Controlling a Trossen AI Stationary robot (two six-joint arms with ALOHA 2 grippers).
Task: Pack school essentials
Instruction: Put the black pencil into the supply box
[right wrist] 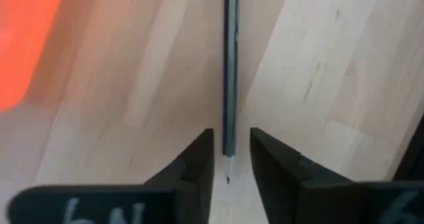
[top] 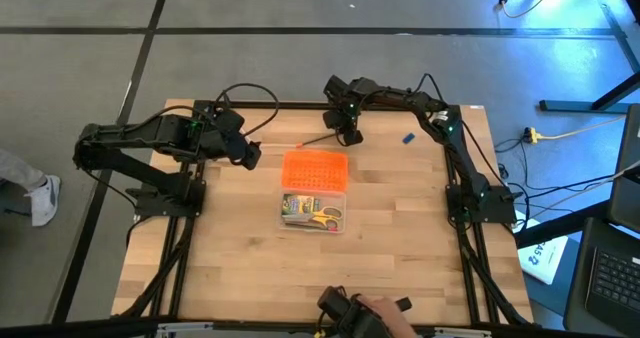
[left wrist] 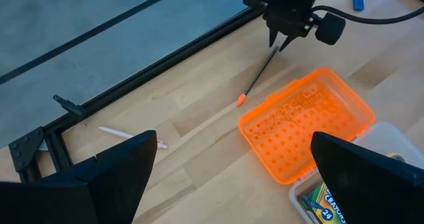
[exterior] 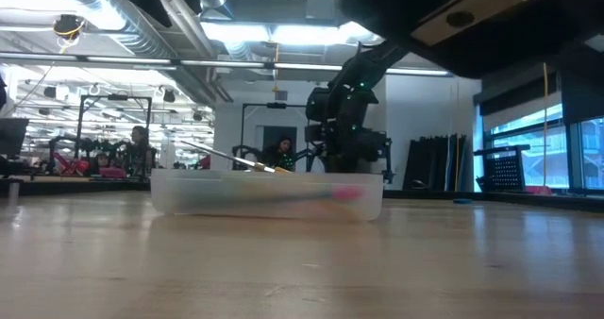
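Already packed: you have the green-yellow crayon box (top: pixel 297 209) and the yellow-handled scissors (top: pixel 325 217) lying in the clear box (top: pixel 313 226), near the tabletop's (top: pixel 250 268) middle.
Right gripper: it is open around the sharpened end of the red-tipped pencil (left wrist: pixel 260 75) at the far edge.
Still out: a white pen (left wrist: pixel 130 134) lies near the left far corner; the tiny blue piece (top: pixel 408 137) sits well apart towards the right far corner.
Left gripper (left wrist: pixel 232 177): it hovers near the box's left with its fingers spread wide, holding nothing.
Progress: by my judgement you are roughly halfway; at least three items remain.
Orange lid (top: pixel 314 170): rigid, translucent, with a dimpled grid, lying just beyond the box.
Pencil: thin, dark, straight shaft.
Tabletop: pale wood planks, smooth.
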